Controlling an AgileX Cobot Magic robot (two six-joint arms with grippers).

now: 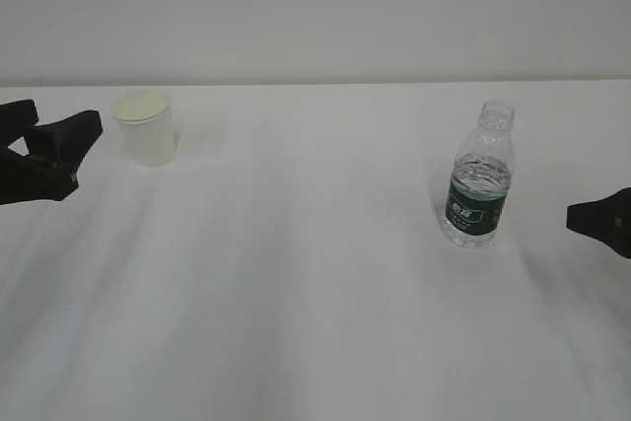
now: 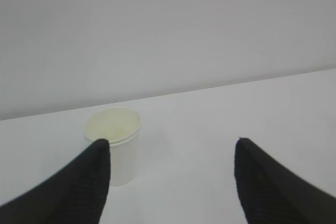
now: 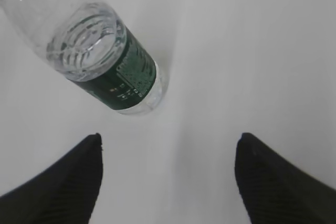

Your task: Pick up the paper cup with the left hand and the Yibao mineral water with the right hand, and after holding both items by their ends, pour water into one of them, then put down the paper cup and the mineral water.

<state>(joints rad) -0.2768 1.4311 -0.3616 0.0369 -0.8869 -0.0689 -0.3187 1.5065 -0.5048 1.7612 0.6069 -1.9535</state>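
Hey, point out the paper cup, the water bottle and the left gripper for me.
paper cup [image 1: 148,135], exterior view, on its white side wall.
water bottle [image 1: 477,206], exterior view, on its green label.
left gripper [image 2: 170,182], left wrist view, midway between its open fingertips.

A: What stands on the white table [image 1: 315,273]?
B: A paper cup [image 1: 147,127] upright at ten o'clock, and a capless Yibao mineral water bottle [image 1: 478,179] upright at three o'clock, well apart from it.

Wide bare table [image 1: 315,273] btwn paper cup [image 1: 148,127] & bottle [image 1: 478,179].
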